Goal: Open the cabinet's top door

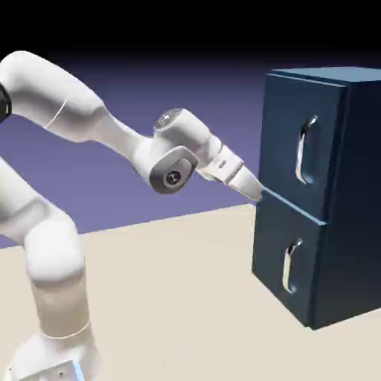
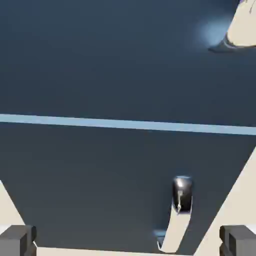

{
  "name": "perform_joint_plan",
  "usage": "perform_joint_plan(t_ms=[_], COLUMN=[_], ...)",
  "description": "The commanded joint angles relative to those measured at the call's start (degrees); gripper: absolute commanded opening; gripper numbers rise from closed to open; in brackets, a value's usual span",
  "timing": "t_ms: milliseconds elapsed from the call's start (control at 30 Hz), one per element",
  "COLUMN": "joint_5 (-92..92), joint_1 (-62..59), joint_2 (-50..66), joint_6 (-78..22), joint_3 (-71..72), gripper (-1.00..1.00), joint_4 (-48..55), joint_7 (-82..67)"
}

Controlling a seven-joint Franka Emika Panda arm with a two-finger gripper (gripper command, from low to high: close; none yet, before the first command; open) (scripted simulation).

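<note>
The navy-blue cabinet stands at the exterior view's right. Its top door is flush and carries a curved vertical silver handle. My gripper points right and down at the front's left edge, level with the seam between the two panels and left of and below that handle. In the hand view navy panel fills the picture, crossed by the pale seam. My gripper is open, grey fingertips wide apart with nothing between them. A silver handle shows below the seam; I cannot tell whose.
The lower panel with its shorter silver handle sits under the top door. The beige table runs from the arm's base to the cabinet's foot. Part of a silver handle shows at the hand view's upper right.
</note>
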Motion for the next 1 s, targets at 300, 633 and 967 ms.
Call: perform_joint_plan(t_ms=[300,633,967], joint_5=[-24.9,-49.8,-74.8], joint_1=[8.8,17.6,26.3], joint_2=[-3.6,-7.2,-10.7], joint_6=[-2.2,-4.4,-6.6], joint_3=[-9.4,-18.9,-28.3], gripper=[1.0,1.0,1.0], joint_4=[3.3,6.7,10.0], joint_7=[-9.0,-18.0,-27.1])
